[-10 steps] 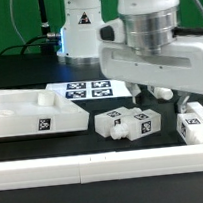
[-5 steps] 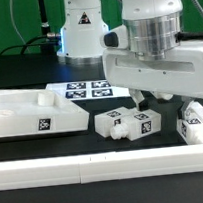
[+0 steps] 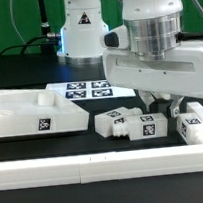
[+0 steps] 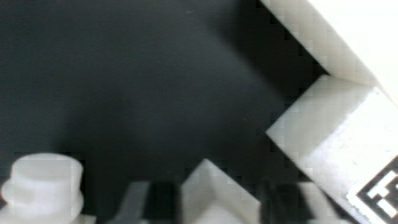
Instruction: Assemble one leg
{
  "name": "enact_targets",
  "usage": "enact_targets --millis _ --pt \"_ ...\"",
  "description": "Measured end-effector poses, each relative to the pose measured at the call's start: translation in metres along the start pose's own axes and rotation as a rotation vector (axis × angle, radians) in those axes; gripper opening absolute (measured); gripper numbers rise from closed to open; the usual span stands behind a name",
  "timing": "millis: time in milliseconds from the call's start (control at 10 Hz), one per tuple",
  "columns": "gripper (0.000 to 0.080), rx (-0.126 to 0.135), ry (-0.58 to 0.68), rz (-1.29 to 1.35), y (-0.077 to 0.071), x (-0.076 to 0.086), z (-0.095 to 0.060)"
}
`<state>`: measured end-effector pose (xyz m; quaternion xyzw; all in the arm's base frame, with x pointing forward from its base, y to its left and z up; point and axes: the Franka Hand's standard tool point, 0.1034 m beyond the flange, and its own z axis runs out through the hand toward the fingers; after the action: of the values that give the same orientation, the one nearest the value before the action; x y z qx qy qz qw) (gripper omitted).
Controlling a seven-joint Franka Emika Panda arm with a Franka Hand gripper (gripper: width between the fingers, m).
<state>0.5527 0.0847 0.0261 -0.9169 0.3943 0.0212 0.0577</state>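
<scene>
Two white legs with square tags lie side by side on the black table (image 3: 125, 124). A third leg (image 3: 198, 126) lies at the exterior view's right. My gripper (image 3: 162, 108) is low over the right-hand leg of the pair. In the wrist view its dark fingers (image 4: 171, 205) stand apart with a white corner of a leg (image 4: 222, 192) between them; I see no firm grip. The narrow round end of a neighbouring leg (image 4: 45, 185) shows beside them. Another white tagged part (image 4: 338, 120) lies just beyond.
The large flat white panel (image 3: 25, 110) lies at the exterior view's left. The marker board (image 3: 88, 89) lies behind the legs. A white rail (image 3: 96, 168) runs along the front edge. The robot's base (image 3: 83, 31) stands at the back.
The gripper has barely moved, and is still over the right-hand end of the pair of legs. The right-hand leg has turned and shifted a little to the right.
</scene>
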Motion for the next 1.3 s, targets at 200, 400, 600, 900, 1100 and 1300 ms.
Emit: enact_targets --millis 200,400,600,900,1100,1300 --pt "0.0014 0.0 0.0 0.0 0.0 0.0 0.0" --pt "0.0005 0.0 0.0 0.0 0.0 0.0 0.0" --pt "0.0001 -0.003 -0.004 0.038 0.001 0.001 -0.001" --pt "0.0121 0.024 -0.015 0.341 -0.002 0.008 -0.01" --pt "0.0439 0.021 -0.016 0.339 -0.002 0.007 -0.009" --pt "0.0603 0.02 -0.016 0.338 -0.002 0.007 -0.009"
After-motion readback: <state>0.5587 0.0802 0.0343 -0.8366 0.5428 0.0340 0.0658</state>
